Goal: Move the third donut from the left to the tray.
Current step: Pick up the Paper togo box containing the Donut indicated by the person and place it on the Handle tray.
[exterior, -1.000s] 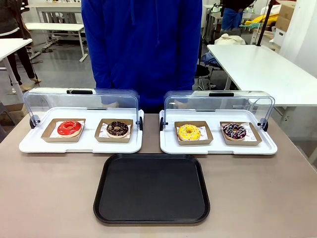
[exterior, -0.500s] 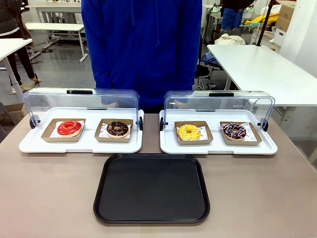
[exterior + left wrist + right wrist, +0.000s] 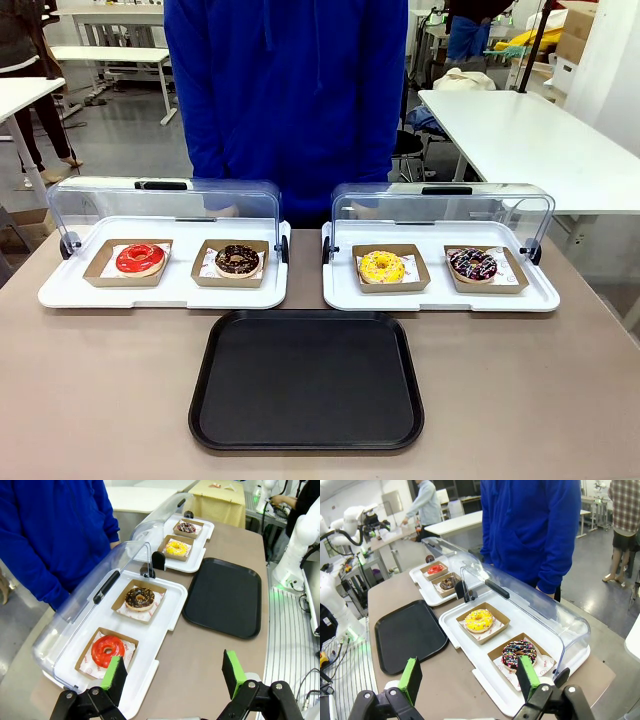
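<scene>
So, nothing begun yet. The yellow donut (image 3: pixel 381 266) sits in its box (image 3: pixel 392 286) on a white tray (image 3: pixel 440 298), lid open. Black tray (image 3: pixel 305 385) bare. My left fingers (image 3: pixel 116 674) and right fingers (image 3: pixel 411 677) hang spread, holding nothing. Whole transfer remains.

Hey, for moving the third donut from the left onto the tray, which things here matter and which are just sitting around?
In the job: yellow donut, cardboard box under it, black tray.
Lying about: red donut, chocolate donut, sprinkled chocolate donut, left white tray, right white tray.
</scene>
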You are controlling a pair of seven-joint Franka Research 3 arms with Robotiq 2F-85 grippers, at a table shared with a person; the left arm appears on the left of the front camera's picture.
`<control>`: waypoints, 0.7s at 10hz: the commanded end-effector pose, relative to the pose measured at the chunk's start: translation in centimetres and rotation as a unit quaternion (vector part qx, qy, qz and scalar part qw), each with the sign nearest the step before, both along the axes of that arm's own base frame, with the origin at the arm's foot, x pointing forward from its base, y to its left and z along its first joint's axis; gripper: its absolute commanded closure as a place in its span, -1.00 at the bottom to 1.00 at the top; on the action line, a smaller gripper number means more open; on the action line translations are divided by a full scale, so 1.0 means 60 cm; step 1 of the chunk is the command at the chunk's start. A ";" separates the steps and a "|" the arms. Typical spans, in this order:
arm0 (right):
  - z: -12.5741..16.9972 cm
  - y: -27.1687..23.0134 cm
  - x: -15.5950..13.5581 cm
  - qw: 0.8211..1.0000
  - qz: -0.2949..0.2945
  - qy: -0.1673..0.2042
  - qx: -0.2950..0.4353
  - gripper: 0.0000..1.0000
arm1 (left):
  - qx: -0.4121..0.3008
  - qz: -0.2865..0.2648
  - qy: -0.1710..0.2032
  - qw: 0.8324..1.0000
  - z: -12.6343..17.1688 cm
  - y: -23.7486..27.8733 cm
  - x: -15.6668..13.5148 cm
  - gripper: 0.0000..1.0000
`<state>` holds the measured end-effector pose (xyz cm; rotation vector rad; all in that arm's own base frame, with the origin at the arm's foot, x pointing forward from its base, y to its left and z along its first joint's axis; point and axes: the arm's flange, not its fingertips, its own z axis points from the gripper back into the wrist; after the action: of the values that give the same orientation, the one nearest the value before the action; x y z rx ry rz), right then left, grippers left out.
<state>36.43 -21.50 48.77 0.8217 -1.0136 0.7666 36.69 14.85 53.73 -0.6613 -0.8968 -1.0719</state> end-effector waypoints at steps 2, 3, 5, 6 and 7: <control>0.002 -0.002 0.007 1.000 0.002 -0.019 0.006 -1.00 | -0.008 -0.008 -0.013 1.000 0.001 0.000 0.002 -1.00; 0.002 -0.002 0.007 1.000 0.002 -0.019 0.006 -1.00 | -0.008 -0.008 -0.013 1.000 0.001 0.000 0.002 -1.00; 0.002 -0.002 0.007 1.000 0.002 -0.019 0.006 -1.00 | -0.008 -0.008 -0.013 1.000 0.001 0.000 0.002 -1.00; 0.002 -0.002 0.007 1.000 0.002 -0.019 0.006 -1.00 | -0.008 -0.008 -0.013 1.000 0.001 0.000 0.002 -1.00; 0.002 -0.002 0.007 1.000 0.002 -0.019 0.006 -1.00 | -0.008 -0.008 -0.013 1.000 0.001 0.000 0.002 -1.00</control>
<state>36.43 -21.50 48.77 0.8217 -1.0136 0.7667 36.69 14.85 53.73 -0.6612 -0.8969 -1.0719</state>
